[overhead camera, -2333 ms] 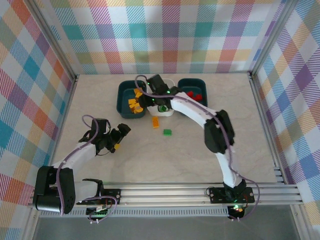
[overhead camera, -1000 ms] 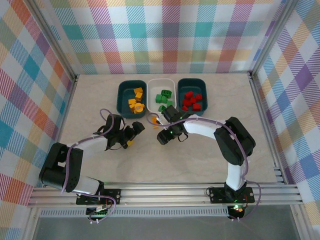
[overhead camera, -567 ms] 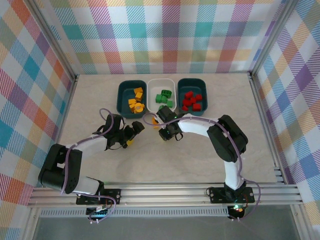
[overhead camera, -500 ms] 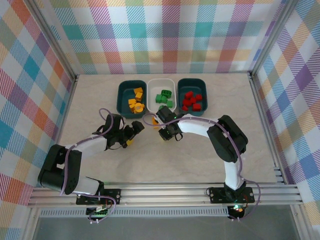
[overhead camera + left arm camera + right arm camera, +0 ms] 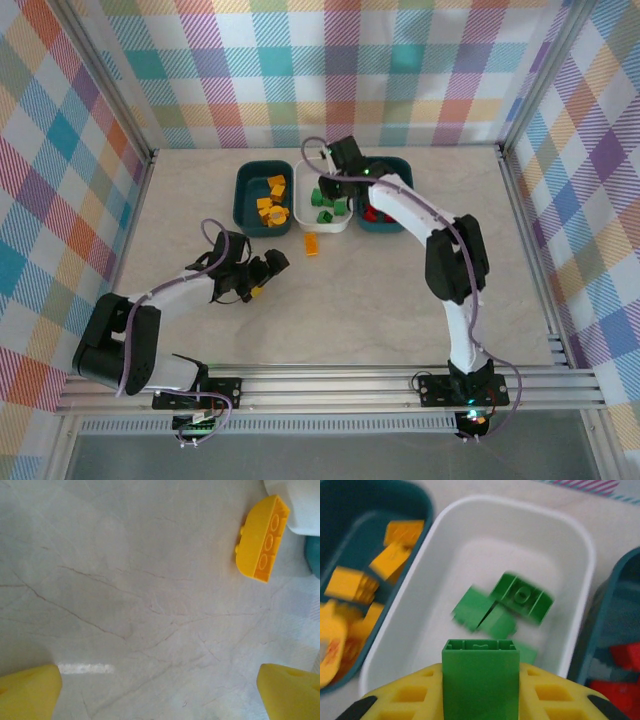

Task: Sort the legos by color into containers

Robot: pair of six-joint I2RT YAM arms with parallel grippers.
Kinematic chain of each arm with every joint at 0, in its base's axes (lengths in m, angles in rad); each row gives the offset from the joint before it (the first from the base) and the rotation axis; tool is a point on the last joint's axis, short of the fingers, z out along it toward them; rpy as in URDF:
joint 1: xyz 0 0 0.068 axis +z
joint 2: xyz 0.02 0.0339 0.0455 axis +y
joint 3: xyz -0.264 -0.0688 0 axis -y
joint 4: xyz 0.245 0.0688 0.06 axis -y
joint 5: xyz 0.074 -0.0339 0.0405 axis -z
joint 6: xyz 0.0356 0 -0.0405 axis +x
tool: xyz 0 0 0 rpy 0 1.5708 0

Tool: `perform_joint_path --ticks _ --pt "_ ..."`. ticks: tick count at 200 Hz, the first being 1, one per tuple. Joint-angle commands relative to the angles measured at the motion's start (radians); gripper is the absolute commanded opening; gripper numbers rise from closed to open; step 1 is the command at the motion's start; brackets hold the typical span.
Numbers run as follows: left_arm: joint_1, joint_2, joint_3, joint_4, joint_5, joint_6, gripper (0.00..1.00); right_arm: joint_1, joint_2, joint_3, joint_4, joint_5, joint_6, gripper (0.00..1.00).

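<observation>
Top looks down; wrist views close (sharing white tub (image 5: 510, 501)).

White-black arms (image 5: 405, 205), purple cables (image 5: 206, 238), seemingly waffled yellow fingers (image 5: 29, 692)

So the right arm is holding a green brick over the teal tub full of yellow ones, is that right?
Not quite. The right tool holds the green brick over the white tub, where other green bricks already lie. The right wrist view shows it.
</observation>
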Motion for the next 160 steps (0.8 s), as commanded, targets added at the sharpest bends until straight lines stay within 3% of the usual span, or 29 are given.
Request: perform_joint_path --ticks 1,39,57,72,97,127,160 --pt "-0.026 -0.030 0.053 -0.087 -0.038 0.057 1.00 -0.019 0.114 0.123 -0.130 -0.030 0.027 0.32" --pt "-0.053 0.009 0.105 -0.131 -0.058 0.087 1.00 -0.037 0.162 0.251 -0.161 -0.063 0.018 0.49" --pt "-0.073 0.047 0.142 -0.142 -0.071 0.099 1.00 -0.037 0.137 0.249 -0.158 -0.061 0.018 0.59" --pt "-0.100 0.093 0.199 -0.172 -0.099 0.124 1.00 -0.037 0.084 0.196 -0.138 -0.045 0.022 0.59" --pt "-0.159 0.198 0.350 -0.290 -0.195 0.183 0.99 -0.033 -0.108 -0.062 -0.007 -0.036 0.066 0.62" --pt "-0.224 0.346 0.528 -0.392 -0.318 0.233 0.91 -0.032 -0.368 -0.476 0.155 0.008 0.159 0.64" --pt "-0.283 0.506 0.683 -0.460 -0.443 0.256 0.84 -0.034 -0.541 -0.778 0.244 0.038 0.202 0.64"
